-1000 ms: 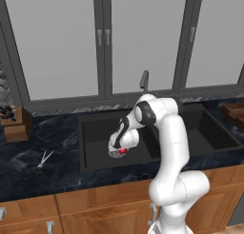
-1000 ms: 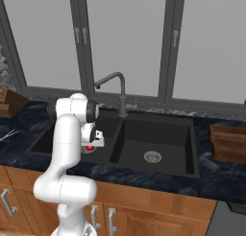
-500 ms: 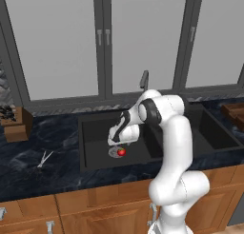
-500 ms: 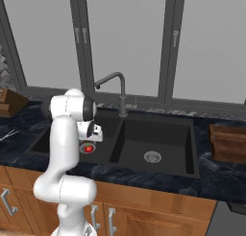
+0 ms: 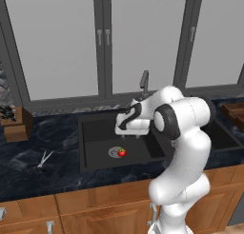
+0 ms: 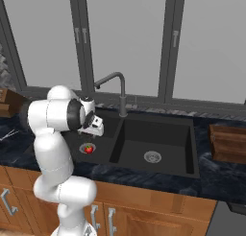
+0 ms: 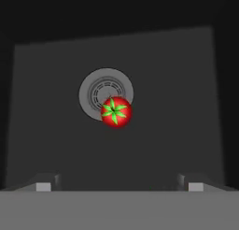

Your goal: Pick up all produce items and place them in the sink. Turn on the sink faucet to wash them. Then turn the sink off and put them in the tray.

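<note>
- The tomato [image 7: 116,111] lies on the floor of the sink [image 5: 95,128]'s left basin, overlapping the round silver drain [image 7: 100,87] at the drain's 5 o'clock edge; its green top faces up.
- The gripper [image 7: 116,187] hangs above the basin with its jaws spread wide and nothing between them. In the hand view the two fingertips [image 7: 43,186] sit well apart at 7 and 5 o'clock, and the tomato lies ahead of the gap, apart from both.
- From the right base view the hand [image 6: 92,125] sits at about 1 o'clock from the tomato [image 6: 88,149], clear of it.
- The faucet [image 6: 116,90] rises behind the divider between the basins, its spout curving out over the left basin near the hand.
- The basin walls ring the tomato on all sides, with bare black floor around it.
- The right basin [image 6: 158,139] has its own drain [image 6: 152,157].
- Scissors [image 5: 44,159] lie on the dark marble counter [image 5: 43,176] at 9 o'clock from the sink, well apart.
- A knife block [image 5: 14,122] stands at the counter's far left.
- The wooden tray [image 6: 228,142] rests on the counter at 3 o'clock from the sink.
</note>
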